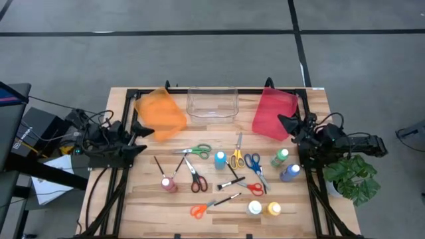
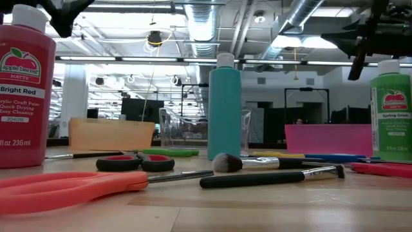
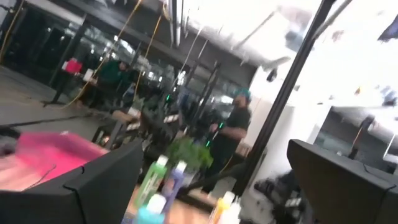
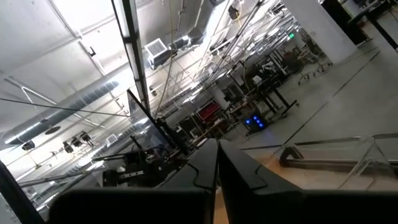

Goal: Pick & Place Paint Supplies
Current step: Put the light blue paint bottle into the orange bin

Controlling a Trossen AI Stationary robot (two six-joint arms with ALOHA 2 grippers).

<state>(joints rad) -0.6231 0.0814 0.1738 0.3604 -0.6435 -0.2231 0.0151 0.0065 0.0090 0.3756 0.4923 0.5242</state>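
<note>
— Three bins stand along the far edge of your table (image 1: 119,199): orange bin (image 1: 161,113), clear bin (image 1: 212,103), red bin (image 1: 273,113). Everything you need lies on the near side of the clear bin.

— Where exactly are the supplies?

— Nearest the clear bin you have the green-handled scissors (image 1: 196,151), yellow-handled scissors (image 1: 236,158) and a teal bottle (image 1: 220,159). Blue-handled scissors (image 1: 254,163) sit just beside the yellow pair. Toward the red bin's side stand the green bottle (image 1: 280,157) and a blue bottle (image 1: 289,172). Farthest from the clear bin are the orange-handled scissors (image 1: 199,210), a white bottle (image 1: 254,208) and a yellow bottle (image 1: 273,210).

— And your grippers?

— Your left gripper (image 1: 138,130) waits beside the orange bin, fingers spread wide, holding nothing. Your right gripper (image 1: 289,123) hangs well above the red bin's right edge, fingers pressed together, empty.
</note>
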